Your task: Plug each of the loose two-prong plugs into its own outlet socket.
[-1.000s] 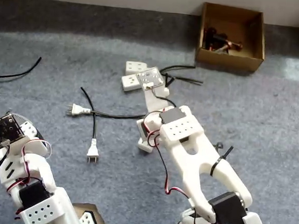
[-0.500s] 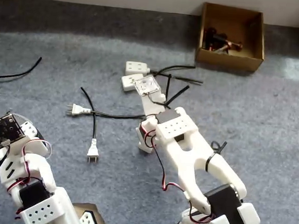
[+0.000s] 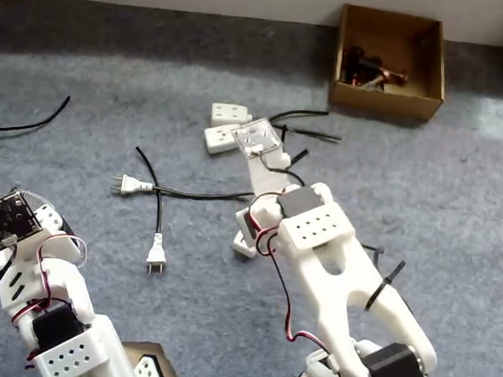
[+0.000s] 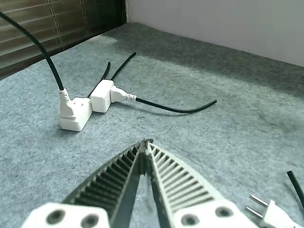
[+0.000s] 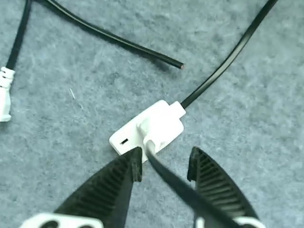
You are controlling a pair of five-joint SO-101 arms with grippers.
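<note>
**Right arm resettles over a socket with jaws apart; two plugs are still loose**

Over the last second the right arm (image 3: 333,245) drew its wrist back a little and then pushed it out again over the white blocks. The black cords (image 3: 303,115) beside it were dragged along, and one loop that stood up half a second ago now lies lower. The left arm (image 3: 48,296) and the two loose plugs (image 3: 125,183) (image 3: 155,255) have not moved. I read this as the right arm finishing or adjusting one insertion, with two plugs still to be done.

The right gripper (image 5: 166,152) is partly open and holds nothing. Just ahead of its fingertips sits an outlet socket (image 5: 126,140) with a white plug (image 5: 166,126) that looks seated, the socket's own cord running away from the tool. The plug's lead (image 5: 180,185) leaves the block and passes back between the fingers, close to one of them. From above, the wrist covers all this. The high view gives the layout instead: two white sockets (image 3: 230,113) (image 3: 220,138) lie just beside the wrist, and the loose plugs lie well off toward the left arm. A cardboard box (image 3: 385,103) sits far beyond.

The left gripper (image 4: 145,141) is closed, its fingertips meeting on nothing. Well ahead of it, its own camera takes in two further sockets (image 4: 76,116) (image 4: 101,95), each with a corded plug in it. A stray plug (image 4: 273,214) lies close beside the tool.
</note>
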